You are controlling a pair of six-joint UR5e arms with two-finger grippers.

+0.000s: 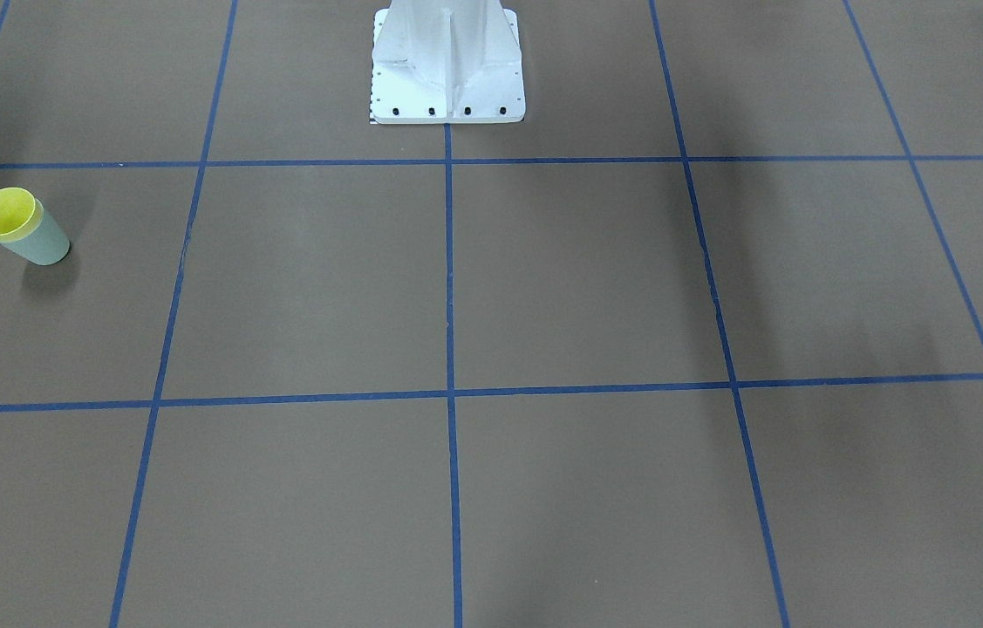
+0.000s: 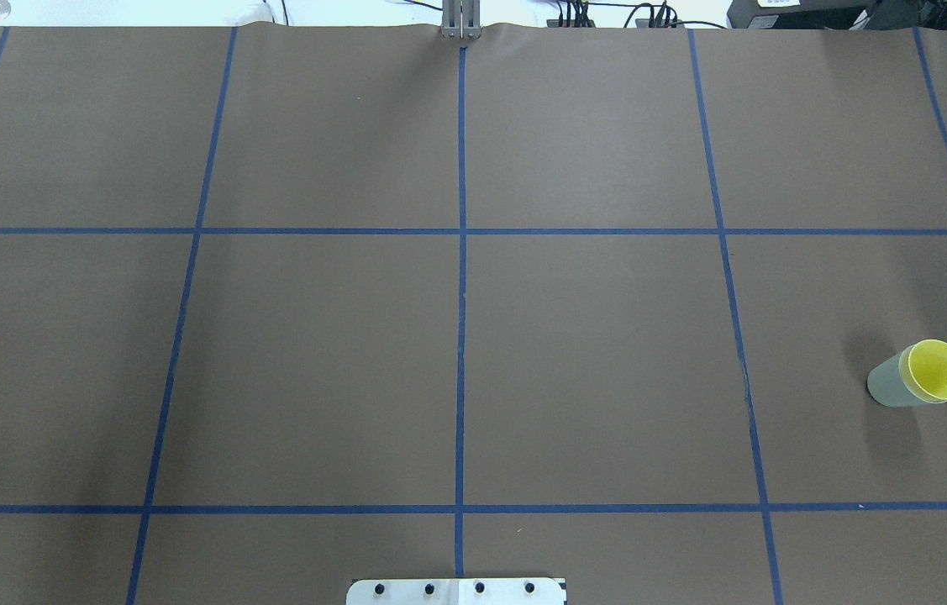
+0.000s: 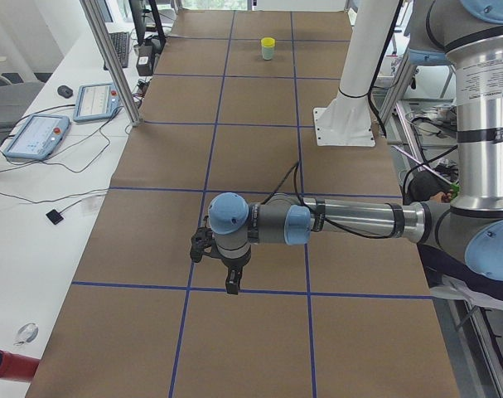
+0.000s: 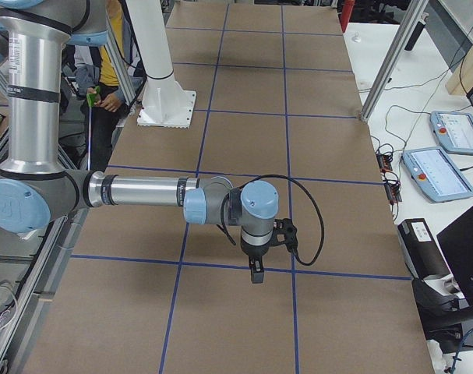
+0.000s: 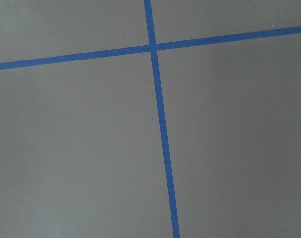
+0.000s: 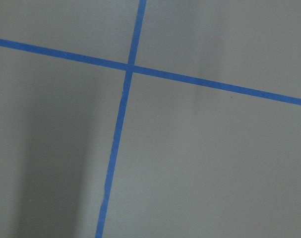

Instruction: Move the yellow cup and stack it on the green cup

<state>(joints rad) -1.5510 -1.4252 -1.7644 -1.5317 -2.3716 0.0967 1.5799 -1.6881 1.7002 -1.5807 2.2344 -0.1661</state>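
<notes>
Starting at your left, the left tool [image 3: 227, 274] hangs over the brown worktop [image 2: 313, 361], pointing down near a crossing of blue tape lines [image 2: 461, 336]. It shows only in a side view, so you cannot tell whether its fingers are spread or pressed together. The right tool [image 4: 255, 269] hangs the same way at the other end, and you cannot tell its state either. Far to the robot's right, well apart from the left tool, the yellow cup [image 2: 939, 371] sits nested inside the green cup [image 2: 885, 386]. The pair stands upright, long axis vertical, mouth up, with the yellow rim showing above the green wall. Both cups have plain sides.
</notes>
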